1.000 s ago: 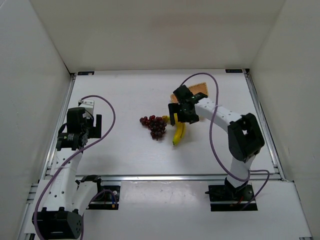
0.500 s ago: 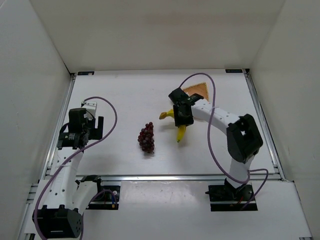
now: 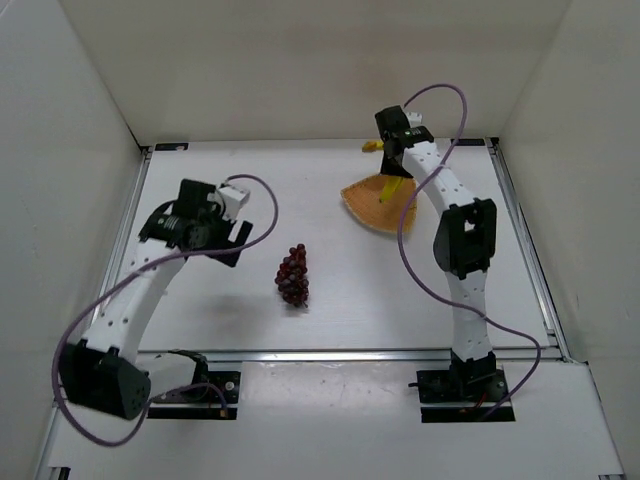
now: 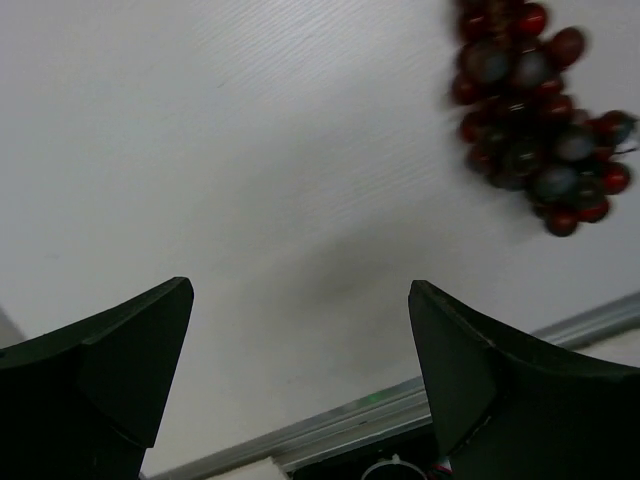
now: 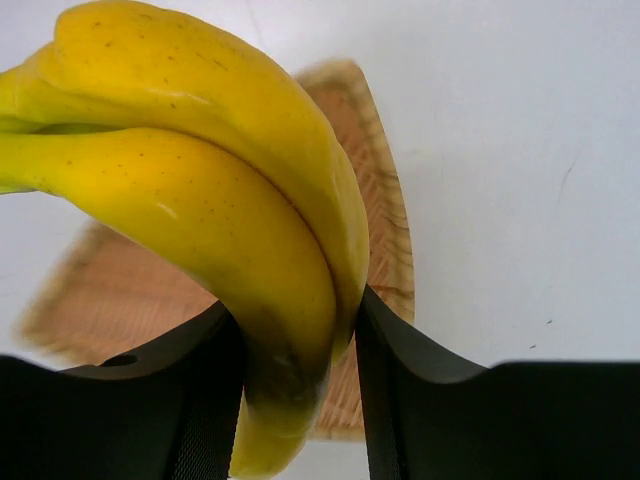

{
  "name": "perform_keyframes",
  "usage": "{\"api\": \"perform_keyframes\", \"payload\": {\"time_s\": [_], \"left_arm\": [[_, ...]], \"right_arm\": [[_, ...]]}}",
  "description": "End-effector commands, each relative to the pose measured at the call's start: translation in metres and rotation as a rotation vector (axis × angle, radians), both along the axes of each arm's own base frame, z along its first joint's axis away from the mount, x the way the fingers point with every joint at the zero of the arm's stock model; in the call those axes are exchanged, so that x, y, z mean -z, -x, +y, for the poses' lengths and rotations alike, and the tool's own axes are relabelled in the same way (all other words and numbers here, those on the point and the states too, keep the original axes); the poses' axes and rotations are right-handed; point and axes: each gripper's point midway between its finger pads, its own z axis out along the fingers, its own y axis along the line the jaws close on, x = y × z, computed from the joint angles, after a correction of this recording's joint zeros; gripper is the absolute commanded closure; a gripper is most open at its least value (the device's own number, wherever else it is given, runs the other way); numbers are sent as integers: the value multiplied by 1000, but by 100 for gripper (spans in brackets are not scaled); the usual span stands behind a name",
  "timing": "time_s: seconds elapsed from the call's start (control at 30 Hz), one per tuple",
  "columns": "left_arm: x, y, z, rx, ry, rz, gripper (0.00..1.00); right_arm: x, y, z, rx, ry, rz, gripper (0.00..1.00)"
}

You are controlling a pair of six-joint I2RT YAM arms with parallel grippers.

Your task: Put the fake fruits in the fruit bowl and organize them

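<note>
Right gripper [image 5: 290, 345] clamps banana [image 5: 200, 190] over fruit bowl [image 5: 385, 220] — lay it flat along 12 o'clock rim; left gripper [image 4: 300, 310] gapes, empty.

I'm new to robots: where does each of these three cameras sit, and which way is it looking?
Top external: above and behind the arms, looking down on the table, left arm, right arm, grapes and basket.
Left wrist: on the left arm, facing the table and grapes past its open jaws.
Right wrist: on the right arm, facing the basket past jaws shut on the banana.
Shared: top and left wrist both show grapes.
</note>
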Motion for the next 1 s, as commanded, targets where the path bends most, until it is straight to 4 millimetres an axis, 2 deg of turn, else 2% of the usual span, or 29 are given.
{"api": "perform_keyframes", "payload": {"time_s": [0.0, 0.03, 0.07, 0.13, 0.2, 0.23, 0.27, 0.3, 0.4, 0.43, 0.47, 0.5, 0.53, 0.57, 0.6, 0.67, 0.7, 0.73, 0.77, 0.8, 0.87, 0.9, 0.93, 0.97], "left_arm": [[-6, 16, -56, 182, 96, 175, 0], [3, 12, -68, 201, 101, 237, 0], [-7, 8, -88, 247, 134, 229, 0], [-4, 7, -105, 294, 152, 257, 0], [5, 7, -130, 347, 182, 306, 0], [9, 9, -138, 360, 195, 333, 0], [25, 10, -146, 372, 194, 395, 0], [30, 15, -158, 395, 207, 429, 0], [64, 22, -173, 403, 189, 542, 0], [72, 20, -174, 399, 184, 556, 0], [80, 22, -175, 390, 161, 578, 0], [96, 19, -175, 378, 139, 609, 0], [103, 14, -176, 362, 124, 609, 0], [108, 9, -176, 344, 111, 614, 0], [124, 5, -174, 329, 77, 642, 0], [132, -8, -170, 279, 22, 623, 0], [138, -11, -170, 274, 9, 630, 5], [136, -14, -170, 272, 3, 617, 13], [132, -19, -173, 275, 12, 599, 22], [125, -21, -174, 277, 17, 588, 43], [109, -31, -180, 297, 13, 521, 57], [102, -36, -180, 304, 6, 490, 62], [95, -41, -182, 307, -3, 457, 67], [81, -54, -185, 310, -24, 382, 69]], "right_arm": [[28, 15, -11, 37, 1, 121, 62], [34, 14, -13, 33, -26, 133, 54], [38, 11, -11, 24, -64, 135, 39], [38, 15, -1, 9, -148, 155, 19], [23, 20, -2, 14, -160, 137, 0], [19, 22, -2, 24, -168, 132, 0], [8, 28, -4, 31, -179, 117, 0], [2, 31, -6, 35, -174, 107, 0], [-27, 43, -10, 38, -200, 50, 0], [-33, 47, -11, 36, -204, 37, 0], [-55, 54, -14, 31, -220, -9, 0], [-63, 55, -17, 37, -220, -45, 0], [-57, 65, -20, 39, -214, -29, 0], [-75, 74, -21, 34, -218, -72, 0], [-80, 78, -26, 44, -208, -90, 0], [-89, 96, -34, 49, -206, -107, 0], [-94, 100, -38, 57, -201, -128, 0], [-97, 104, -39, 56, -205, -141, 0], [-110, 113, -46, 67, -200, -175, 0], [-102, 122, -49, 69, -193, -157, 0], [-115, 131, -59, 91, -206, -209, 0], [-104, 138, -65, 102, -196, -185, 0], [-102, 142, -69, 119, -203, -190, 0], [-107, 147, -73, 123, -206, -217, 0]]}}
